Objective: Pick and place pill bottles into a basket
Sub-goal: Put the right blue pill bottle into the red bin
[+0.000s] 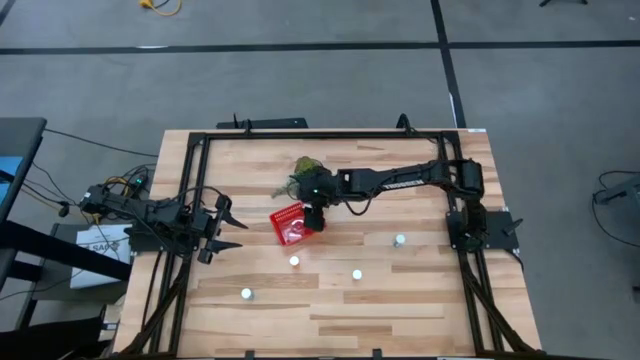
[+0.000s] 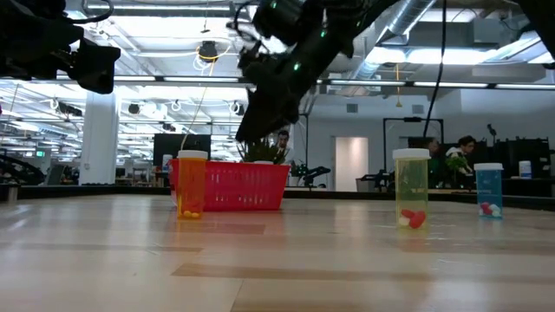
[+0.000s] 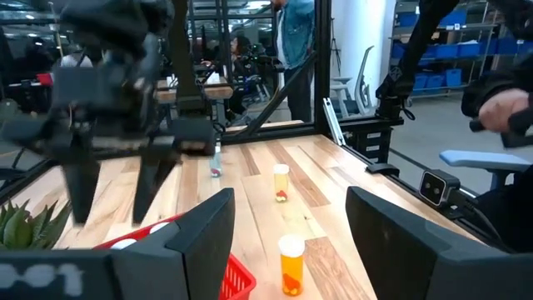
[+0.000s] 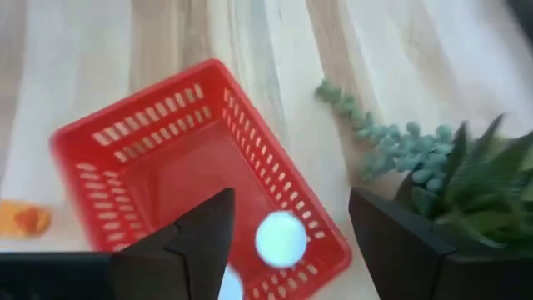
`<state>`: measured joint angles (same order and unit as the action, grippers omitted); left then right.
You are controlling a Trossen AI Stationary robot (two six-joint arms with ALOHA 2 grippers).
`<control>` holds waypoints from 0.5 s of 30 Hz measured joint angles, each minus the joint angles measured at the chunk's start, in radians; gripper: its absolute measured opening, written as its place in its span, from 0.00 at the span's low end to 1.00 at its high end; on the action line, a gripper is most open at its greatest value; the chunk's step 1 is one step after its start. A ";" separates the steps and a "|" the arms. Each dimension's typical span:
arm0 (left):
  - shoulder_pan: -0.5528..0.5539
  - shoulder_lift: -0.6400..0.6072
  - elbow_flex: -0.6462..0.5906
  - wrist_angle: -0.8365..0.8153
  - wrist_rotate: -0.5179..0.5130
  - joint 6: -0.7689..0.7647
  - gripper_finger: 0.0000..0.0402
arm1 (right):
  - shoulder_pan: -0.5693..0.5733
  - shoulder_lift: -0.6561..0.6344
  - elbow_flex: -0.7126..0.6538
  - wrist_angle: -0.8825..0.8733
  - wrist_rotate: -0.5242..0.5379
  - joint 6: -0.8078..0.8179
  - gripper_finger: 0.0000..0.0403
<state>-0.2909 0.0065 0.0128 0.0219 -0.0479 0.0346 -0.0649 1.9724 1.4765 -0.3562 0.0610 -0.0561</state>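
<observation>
The red basket [image 1: 289,224] stands on the table's middle; it also shows in the right wrist view [image 4: 200,158]. A white-capped pill bottle [image 4: 281,237] stands inside it near one corner. My right gripper [image 1: 315,214] hangs open and empty just above the basket's right side [image 4: 291,204]. Several more pill bottles stand upright on the table nearer the front: [image 1: 400,240], [image 1: 294,261], [image 1: 357,274], [image 1: 246,294]. My left gripper [image 1: 226,228] waits open at the table's left side [image 3: 287,204].
A green leafy plant [image 1: 305,168] stands just behind the basket, close to my right arm, and shows beside the basket in the right wrist view [image 4: 441,175]. A black frame [image 1: 200,140] runs around the table. Bare wood lies between the bottles at the front.
</observation>
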 joint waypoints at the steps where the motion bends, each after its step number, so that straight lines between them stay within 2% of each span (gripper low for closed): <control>1: 0.000 0.000 0.000 0.000 0.000 0.002 0.55 | 0.011 -0.020 0.000 -0.022 0.003 -0.011 0.56; 9: 0.000 0.000 0.000 0.000 0.000 0.009 0.55 | 0.152 -0.167 0.001 -0.313 0.006 -0.049 0.54; 15: 0.000 0.000 0.000 0.000 0.000 0.000 0.55 | 0.252 -0.245 0.001 -0.473 0.021 0.015 0.54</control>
<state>-0.2911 0.0065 0.0128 0.0219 -0.0479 0.0345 0.1868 1.7278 1.4776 -0.8290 0.0818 -0.0409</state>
